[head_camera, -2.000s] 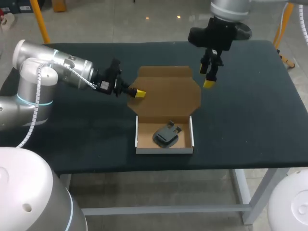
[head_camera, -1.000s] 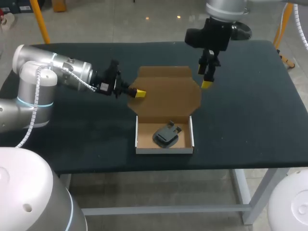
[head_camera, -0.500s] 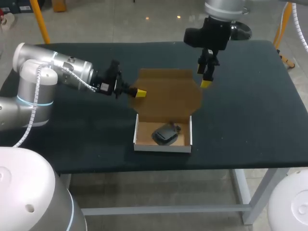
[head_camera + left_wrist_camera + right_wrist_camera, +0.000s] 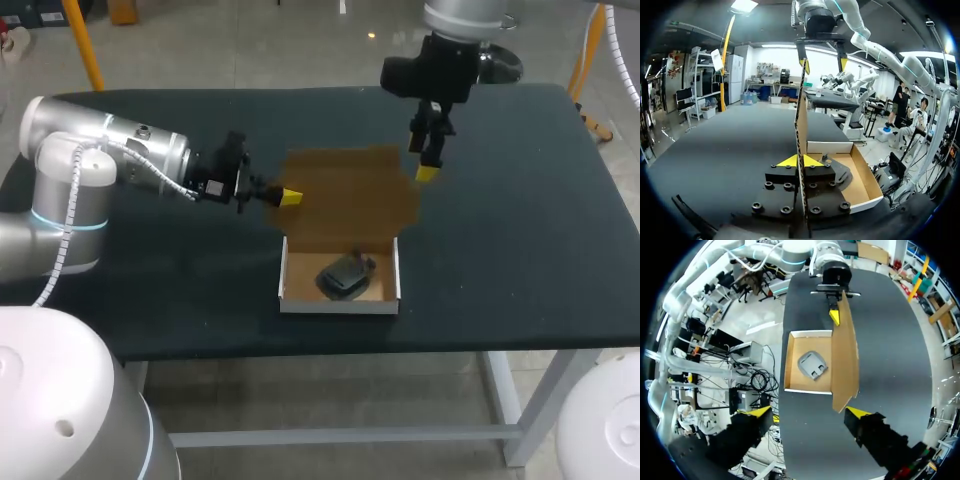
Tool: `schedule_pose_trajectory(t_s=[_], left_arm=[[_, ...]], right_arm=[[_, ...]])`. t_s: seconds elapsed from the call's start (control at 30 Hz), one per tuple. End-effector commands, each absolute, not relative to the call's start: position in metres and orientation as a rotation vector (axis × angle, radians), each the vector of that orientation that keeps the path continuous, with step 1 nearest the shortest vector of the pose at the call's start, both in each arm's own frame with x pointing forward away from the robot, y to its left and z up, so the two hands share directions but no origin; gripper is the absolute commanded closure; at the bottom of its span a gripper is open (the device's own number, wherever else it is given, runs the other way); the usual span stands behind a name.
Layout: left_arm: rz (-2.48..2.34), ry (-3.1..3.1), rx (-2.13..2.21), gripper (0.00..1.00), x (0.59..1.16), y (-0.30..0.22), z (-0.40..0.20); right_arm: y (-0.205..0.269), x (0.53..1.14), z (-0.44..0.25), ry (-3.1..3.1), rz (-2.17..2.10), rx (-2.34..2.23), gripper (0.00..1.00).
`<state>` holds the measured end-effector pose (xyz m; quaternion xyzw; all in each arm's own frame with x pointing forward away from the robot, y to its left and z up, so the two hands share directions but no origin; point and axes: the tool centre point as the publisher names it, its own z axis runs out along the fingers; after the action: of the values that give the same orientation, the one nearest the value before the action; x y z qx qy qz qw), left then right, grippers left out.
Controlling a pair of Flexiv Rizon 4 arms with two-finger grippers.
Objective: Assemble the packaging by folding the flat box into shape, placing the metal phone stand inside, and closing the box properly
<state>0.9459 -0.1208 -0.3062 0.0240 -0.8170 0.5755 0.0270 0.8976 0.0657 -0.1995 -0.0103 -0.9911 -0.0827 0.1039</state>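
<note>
Dark matte table point(image 4: 520, 250), pale metal legs, crossbar below

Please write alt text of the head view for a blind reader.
A cardboard box sits on a dark table with a grey phone stand inside and its lid partly raised. The left gripper pinches the lid's left edge; the right gripper hangs open at its right corner.

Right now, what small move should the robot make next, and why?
Probably swing the left gripper, shut on the edge of the lid, down over the box. The lid stands raised, the stand already lies inside, and the right gripper is open beside the lid's corner.
</note>
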Motion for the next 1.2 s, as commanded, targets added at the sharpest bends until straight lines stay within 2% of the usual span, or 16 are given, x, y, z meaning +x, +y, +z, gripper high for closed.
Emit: schedule_pose_trajectory(t_s=[0.03, 1.2], left_arm=[[1.78, -2.539, 0.088, 1.0, 0.94, -0.12, -0.307], [1.866, -2.696, -0.004, 1.0, 0.924, -0.116, -0.303]], right_arm=[[0.066, 0.897, -0.196, -2.925, -0.24, -0.025, 0.0], [0.075, 0.894, -0.194, -2.933, -0.233, -0.01, 0.0]])
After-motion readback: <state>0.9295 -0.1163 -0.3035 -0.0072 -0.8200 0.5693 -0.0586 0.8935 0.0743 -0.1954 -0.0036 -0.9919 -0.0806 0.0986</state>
